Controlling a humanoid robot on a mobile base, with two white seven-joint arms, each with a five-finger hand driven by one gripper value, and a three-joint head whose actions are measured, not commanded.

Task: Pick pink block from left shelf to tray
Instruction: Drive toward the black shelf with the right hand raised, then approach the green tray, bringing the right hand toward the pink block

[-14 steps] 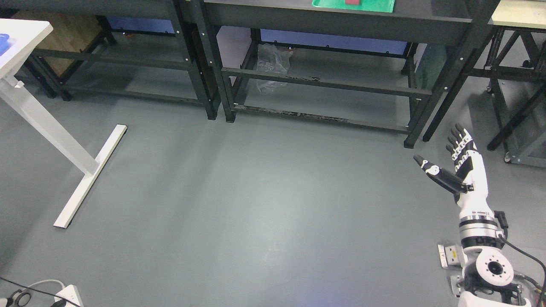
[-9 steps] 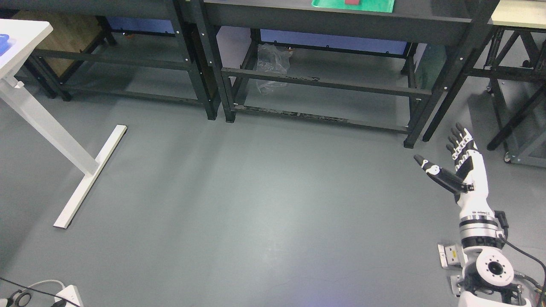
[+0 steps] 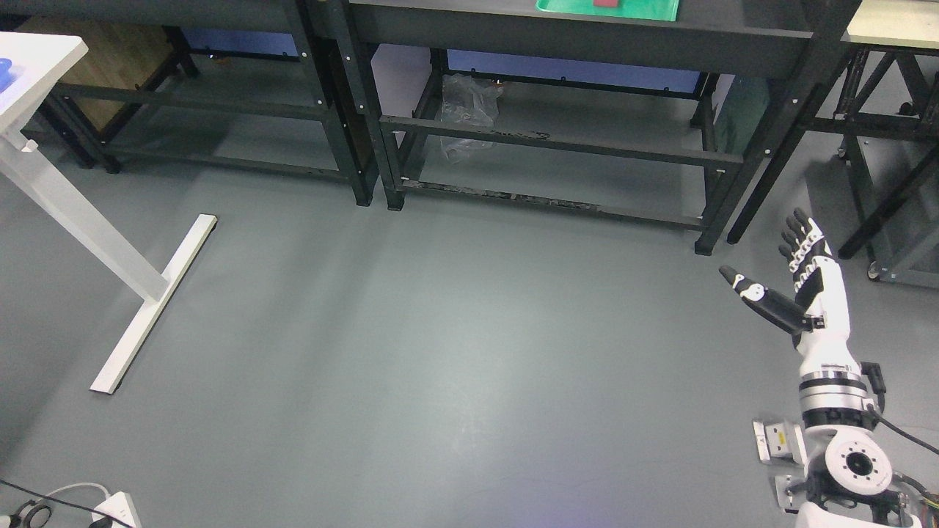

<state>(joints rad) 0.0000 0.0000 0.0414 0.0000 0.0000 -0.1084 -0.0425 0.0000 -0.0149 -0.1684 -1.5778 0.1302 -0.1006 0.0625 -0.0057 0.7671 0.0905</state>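
Nearest, at 5 o'clock: right hand point(image 3: 796, 282) raised on its arm from the lower right corner, fingers point(image 3: 803, 238) straight and spread, thumb held out toward 10 o'clock, nothing in it; judged a carrying posture, held clear while the base stands back from the racks; left hand out of view.

At 7 o'clock: white power strip point(image 3: 117, 510) with cable on the grey floor point(image 3: 440, 352), out of the working path.

At 9 o'clock: white table point(image 3: 33, 62), its foot bar lying on the floor; a blue thing on its top is cut by the frame edge, unidentifiable.

At 12 o'clock: two dark shelf racks side by side; clear plastic bag point(image 3: 466, 110) on the lower level of the right rack point(image 3: 587, 37); on its top board the green tray point(image 3: 609, 9), with a reddish-pink block point(image 3: 607, 3) lying in it, mostly cropped; left rack point(image 3: 183, 95) shows no block in the visible part.

Judgement: block appears in the tray already; hand empty and well apart from it fits that.
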